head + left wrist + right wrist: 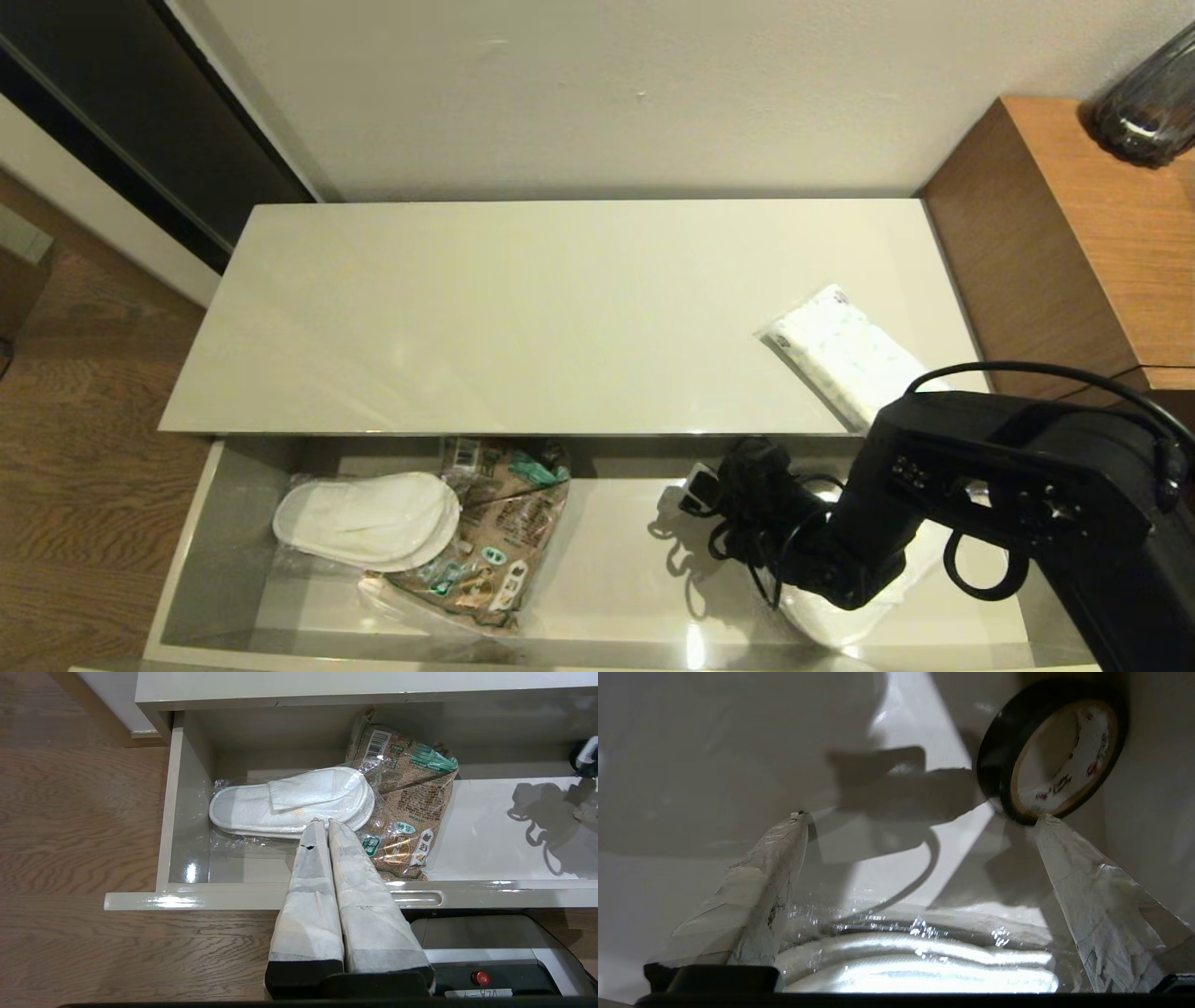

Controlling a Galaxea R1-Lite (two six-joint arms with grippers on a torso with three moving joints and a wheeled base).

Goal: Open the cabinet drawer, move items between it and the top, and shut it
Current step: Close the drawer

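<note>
inside cabinet drawer: slippers, perhaps tape.

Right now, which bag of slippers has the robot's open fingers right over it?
The bagged slippers at the drawer's right end, under the right gripper. The other pair lies at the left end beside the snack bag.

Plain white wall, wood-plank floor, brown wooden furniture right, dark glass vase atop

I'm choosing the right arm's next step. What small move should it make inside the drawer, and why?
Probably shift the right gripper sideways to centre on the black tape roll: its jaws are open over them, while the black tape roll sits off at one fingertip, not between them.
</note>
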